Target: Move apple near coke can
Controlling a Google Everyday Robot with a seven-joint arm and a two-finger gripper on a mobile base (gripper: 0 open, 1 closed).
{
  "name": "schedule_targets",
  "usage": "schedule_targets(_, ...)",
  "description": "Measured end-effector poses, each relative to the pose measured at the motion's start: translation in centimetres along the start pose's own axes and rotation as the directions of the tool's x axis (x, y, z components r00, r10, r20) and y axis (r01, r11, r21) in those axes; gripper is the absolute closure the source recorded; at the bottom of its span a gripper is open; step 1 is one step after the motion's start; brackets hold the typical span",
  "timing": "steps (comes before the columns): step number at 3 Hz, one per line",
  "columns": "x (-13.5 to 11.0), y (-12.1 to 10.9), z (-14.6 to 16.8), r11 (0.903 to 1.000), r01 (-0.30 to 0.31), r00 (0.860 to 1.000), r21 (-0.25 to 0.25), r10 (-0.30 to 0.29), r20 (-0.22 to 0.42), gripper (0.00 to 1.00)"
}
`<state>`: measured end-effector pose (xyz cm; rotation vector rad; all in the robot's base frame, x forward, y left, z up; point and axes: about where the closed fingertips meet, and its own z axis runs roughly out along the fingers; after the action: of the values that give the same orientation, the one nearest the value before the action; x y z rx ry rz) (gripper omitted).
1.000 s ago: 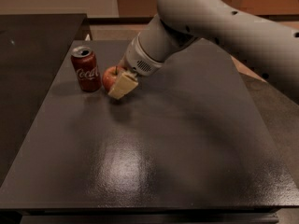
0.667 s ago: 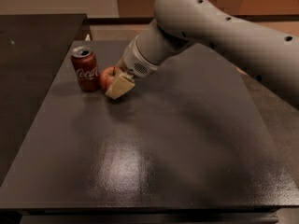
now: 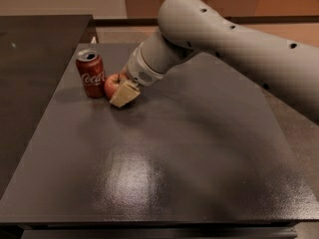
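Observation:
The coke can (image 3: 90,75), red with white script and a silver top, stands upright at the far left of the dark table (image 3: 164,153). The apple (image 3: 110,85), small and red, sits just right of the can, almost touching it and low at the table surface. My gripper (image 3: 119,89) reaches in from the right on a thick grey arm and is opening at the apple. One tan finger (image 3: 125,93) shows in front of the apple's right side; the other is hidden behind the apple.
The grey arm (image 3: 224,39) crosses the far right of the table. A second dark surface (image 3: 35,39) adjoins at the left. A tan floor strip lies beyond the far edge.
The gripper has carried the apple a little further left and down, closing the gap to the coke can. The can has not moved.

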<state>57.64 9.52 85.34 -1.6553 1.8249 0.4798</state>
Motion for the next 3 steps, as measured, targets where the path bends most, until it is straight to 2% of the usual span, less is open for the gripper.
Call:
schedule_targets(2, 0.23, -0.02, 0.59, 1.0, -0.007, 1.0, -0.006, 0.007, 0.008, 0.08)
schedule_targets(3, 0.18, 0.06, 0.67, 1.0, -0.005, 1.0, -0.008, 0.005, 0.007, 0.0)
